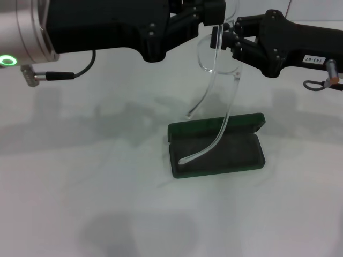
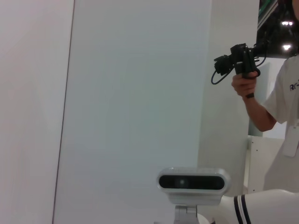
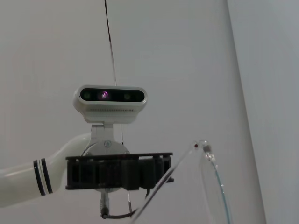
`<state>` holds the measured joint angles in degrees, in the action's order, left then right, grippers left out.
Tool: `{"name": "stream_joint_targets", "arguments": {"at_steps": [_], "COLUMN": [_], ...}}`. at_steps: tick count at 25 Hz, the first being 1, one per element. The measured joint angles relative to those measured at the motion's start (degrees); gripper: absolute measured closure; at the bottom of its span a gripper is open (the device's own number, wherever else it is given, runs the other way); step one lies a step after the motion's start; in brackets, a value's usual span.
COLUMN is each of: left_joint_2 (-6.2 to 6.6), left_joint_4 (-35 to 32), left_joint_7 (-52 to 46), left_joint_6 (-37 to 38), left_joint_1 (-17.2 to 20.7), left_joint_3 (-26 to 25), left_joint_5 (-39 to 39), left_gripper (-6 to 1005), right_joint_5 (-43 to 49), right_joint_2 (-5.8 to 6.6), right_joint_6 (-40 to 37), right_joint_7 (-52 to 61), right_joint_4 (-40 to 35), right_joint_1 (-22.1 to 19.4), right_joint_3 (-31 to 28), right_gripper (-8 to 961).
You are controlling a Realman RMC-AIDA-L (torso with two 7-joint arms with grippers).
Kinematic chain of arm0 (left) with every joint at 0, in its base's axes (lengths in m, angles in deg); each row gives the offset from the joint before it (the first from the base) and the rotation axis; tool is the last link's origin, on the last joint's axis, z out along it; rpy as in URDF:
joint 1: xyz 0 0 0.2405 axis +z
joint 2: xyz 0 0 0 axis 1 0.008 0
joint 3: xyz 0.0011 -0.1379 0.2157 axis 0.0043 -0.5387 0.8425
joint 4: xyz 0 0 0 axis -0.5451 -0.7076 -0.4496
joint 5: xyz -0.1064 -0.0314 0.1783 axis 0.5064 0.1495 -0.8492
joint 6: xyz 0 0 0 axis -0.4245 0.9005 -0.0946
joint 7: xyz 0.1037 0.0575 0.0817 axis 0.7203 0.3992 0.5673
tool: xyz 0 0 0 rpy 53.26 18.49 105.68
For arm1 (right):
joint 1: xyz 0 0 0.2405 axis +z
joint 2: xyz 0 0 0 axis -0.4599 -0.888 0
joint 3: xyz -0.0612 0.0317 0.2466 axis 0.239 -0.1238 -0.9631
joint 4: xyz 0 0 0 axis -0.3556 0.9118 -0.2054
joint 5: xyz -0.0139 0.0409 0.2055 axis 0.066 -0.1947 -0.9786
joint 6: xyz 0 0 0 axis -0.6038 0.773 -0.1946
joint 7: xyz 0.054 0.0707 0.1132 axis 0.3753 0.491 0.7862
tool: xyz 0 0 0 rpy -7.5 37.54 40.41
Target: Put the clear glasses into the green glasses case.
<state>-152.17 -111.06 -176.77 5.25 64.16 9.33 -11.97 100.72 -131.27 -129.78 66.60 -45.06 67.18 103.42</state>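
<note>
The top of the clear glasses point(image 1: 217, 59) runs behind the two black hands, so the grip itself is hidden. The left hand point(image 1: 206, 24) is cut by the head view's upper edge, and the right hand's point(image 1: 233, 43) fingers merge with dark housing. No lettering is visible on the green glasses case point(image 1: 217, 147).
</note>
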Motion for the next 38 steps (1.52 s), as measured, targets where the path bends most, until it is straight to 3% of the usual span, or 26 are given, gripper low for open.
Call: {"name": "stream_joint_targets", "arguments": {"at_steps": [9,38], "left_joint_2": [0.08,-0.21], "left_joint_4": [0.77,4.97], "left_joint_7": [1.11,4.97], "left_joint_6": [0.55,0.66], "left_joint_1": [0.38,0.42], "left_joint_3": [0.12,0.36], "left_joint_5": [3.49,3.66], "left_gripper": [946,946], "right_joint_5": [0.00,-3.86], "right_joint_2": [-0.10,-0.46], "right_joint_6": [0.53,0.00], "right_joint_7": [0.00,-0.77], "right_joint_4": [0.24,0.86], "right_joint_1": [-0.03,0.95], "right_joint_3": [0.45,3.30], "right_gripper": [837,836]}}
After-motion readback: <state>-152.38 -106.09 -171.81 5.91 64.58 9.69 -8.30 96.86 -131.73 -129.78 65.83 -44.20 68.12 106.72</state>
